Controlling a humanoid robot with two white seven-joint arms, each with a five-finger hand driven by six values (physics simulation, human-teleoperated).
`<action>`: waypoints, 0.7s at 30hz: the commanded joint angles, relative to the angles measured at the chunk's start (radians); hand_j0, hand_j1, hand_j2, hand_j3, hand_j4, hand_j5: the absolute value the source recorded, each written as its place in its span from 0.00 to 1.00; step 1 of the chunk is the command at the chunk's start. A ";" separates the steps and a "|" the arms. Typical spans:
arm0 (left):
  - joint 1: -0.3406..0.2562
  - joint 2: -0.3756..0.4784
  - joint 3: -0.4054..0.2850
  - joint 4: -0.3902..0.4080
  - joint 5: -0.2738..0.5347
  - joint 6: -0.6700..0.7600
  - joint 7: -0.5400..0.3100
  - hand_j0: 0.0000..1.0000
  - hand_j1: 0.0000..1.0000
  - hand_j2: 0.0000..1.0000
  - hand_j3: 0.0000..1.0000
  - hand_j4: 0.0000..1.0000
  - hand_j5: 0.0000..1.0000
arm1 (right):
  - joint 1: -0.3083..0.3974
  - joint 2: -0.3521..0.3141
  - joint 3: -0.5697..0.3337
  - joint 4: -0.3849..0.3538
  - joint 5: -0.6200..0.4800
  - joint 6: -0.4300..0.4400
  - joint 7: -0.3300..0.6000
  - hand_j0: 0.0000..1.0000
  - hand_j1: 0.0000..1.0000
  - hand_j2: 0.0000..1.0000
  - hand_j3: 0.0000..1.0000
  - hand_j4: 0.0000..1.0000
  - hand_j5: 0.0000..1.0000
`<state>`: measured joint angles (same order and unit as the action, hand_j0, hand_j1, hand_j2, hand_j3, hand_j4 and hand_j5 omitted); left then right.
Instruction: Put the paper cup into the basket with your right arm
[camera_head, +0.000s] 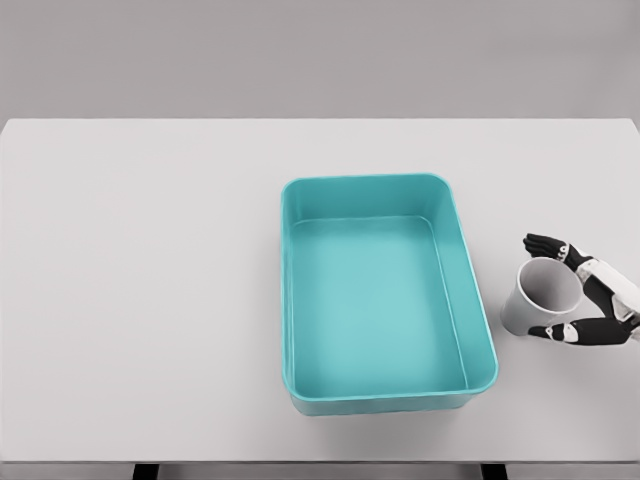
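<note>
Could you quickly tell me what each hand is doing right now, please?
Left hand: not in view.
Right hand: fingers around the cup, beside the basket.

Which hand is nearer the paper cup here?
Right. The right hand brackets the paper cup, fingers on either side of its rim, just right of the basket. The left hand is out of view.

Simulated test bench: bare white table (150, 300) (plain grey backdrop).

We see bright, even, diffuse light; faint soft shadow under teal plastic rectangular basket (380, 290); no glare; render slightly soft throughout.
</note>
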<state>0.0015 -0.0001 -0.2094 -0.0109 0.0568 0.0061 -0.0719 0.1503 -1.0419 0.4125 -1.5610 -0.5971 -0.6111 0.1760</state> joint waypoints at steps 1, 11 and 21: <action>0.000 0.000 0.001 0.000 0.000 0.000 0.000 1.00 1.00 1.00 1.00 1.00 1.00 | 0.000 -0.001 0.000 -0.001 -0.003 0.000 0.000 0.88 0.88 0.88 0.88 0.88 0.88; 0.000 0.000 0.001 0.000 0.000 0.000 0.000 1.00 1.00 1.00 1.00 1.00 1.00 | -0.012 -0.003 0.000 -0.001 0.000 0.000 0.000 0.69 0.69 0.69 0.69 0.69 0.69; 0.000 0.000 0.001 0.000 0.000 0.000 0.000 1.00 1.00 1.00 1.00 1.00 1.00 | -0.063 -0.007 0.000 -0.008 0.002 0.000 0.000 0.70 0.70 0.70 0.70 0.70 0.70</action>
<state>0.0015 -0.0001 -0.2095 -0.0108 0.0568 0.0061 -0.0719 0.0813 -1.0474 0.4133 -1.5666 -0.5906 -0.6114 0.1766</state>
